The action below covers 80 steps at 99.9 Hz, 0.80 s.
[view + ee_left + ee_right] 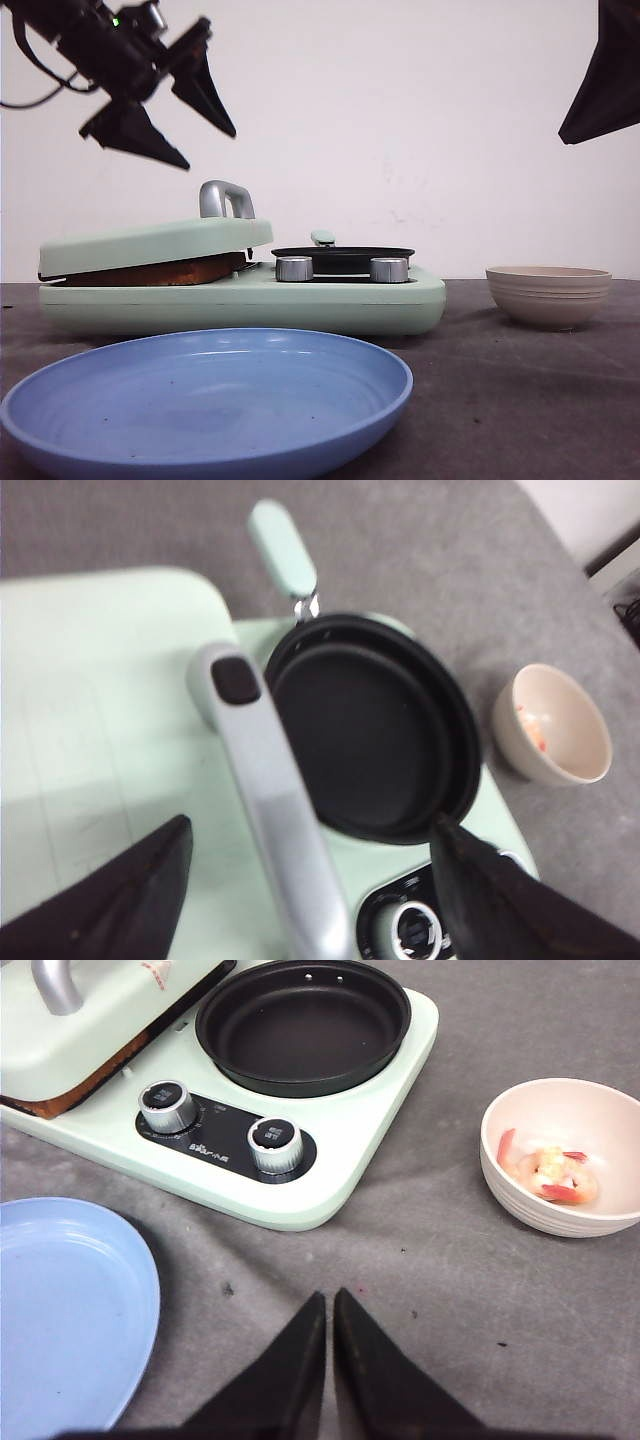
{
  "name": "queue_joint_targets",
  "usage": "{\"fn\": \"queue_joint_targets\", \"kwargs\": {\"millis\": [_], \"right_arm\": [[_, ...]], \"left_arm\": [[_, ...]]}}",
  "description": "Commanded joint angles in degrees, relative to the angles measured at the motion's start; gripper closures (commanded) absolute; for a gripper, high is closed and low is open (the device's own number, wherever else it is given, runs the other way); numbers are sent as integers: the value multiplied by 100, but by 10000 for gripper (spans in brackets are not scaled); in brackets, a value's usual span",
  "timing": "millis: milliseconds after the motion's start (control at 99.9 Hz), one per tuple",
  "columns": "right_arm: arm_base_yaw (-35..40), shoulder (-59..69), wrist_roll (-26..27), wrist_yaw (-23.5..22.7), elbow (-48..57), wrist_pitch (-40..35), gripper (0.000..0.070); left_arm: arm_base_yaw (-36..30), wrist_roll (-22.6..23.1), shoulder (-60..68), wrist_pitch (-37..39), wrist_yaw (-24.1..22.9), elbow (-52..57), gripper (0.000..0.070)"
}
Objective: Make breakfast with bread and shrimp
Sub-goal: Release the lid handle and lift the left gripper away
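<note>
A mint-green breakfast maker (330, 300) stands mid-table. Its lid (150, 245) with a silver handle (226, 198) rests almost shut on the bread (165, 272), whose brown crust shows in the gap and in the right wrist view (85, 1080). The black pan (302, 1022) beside it is empty. The shrimp (552, 1172) lies in a beige bowl (610, 1130). My left gripper (212, 146) is open and empty, just above the lid handle (270, 780). My right gripper (330, 1298) is shut and empty, high over the table in front of the maker.
A blue plate (210, 395) lies at the front, also in the right wrist view (60, 1310). The bowl (548, 295) stands right of the maker. Two silver knobs (168, 1105) (274, 1144) sit on the maker's front. The pan's mint handle (282, 545) points away.
</note>
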Motion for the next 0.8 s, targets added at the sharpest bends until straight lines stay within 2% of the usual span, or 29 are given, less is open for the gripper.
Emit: {"fn": "queue_joint_targets", "kwargs": {"millis": [0, 550, 630, 680, 790], "right_arm": [[50, 22, 61, 24, 7, 96, 696], [44, 17, 66, 208, 7, 463, 696], [37, 15, 63, 278, 9, 481, 696], [17, 15, 63, 323, 9, 490, 695], [-57, 17, 61, 323, 13, 520, 695]], "left_arm": [[15, 26, -256, 157, 31, 151, 309], [341, 398, -1897, -79, -46, -140, 318], [341, 474, -2129, -44, -46, -343, 327], [341, 492, -2297, 2, -48, -520, 363], [341, 474, -2745, 258, -48, -1104, 363]]}}
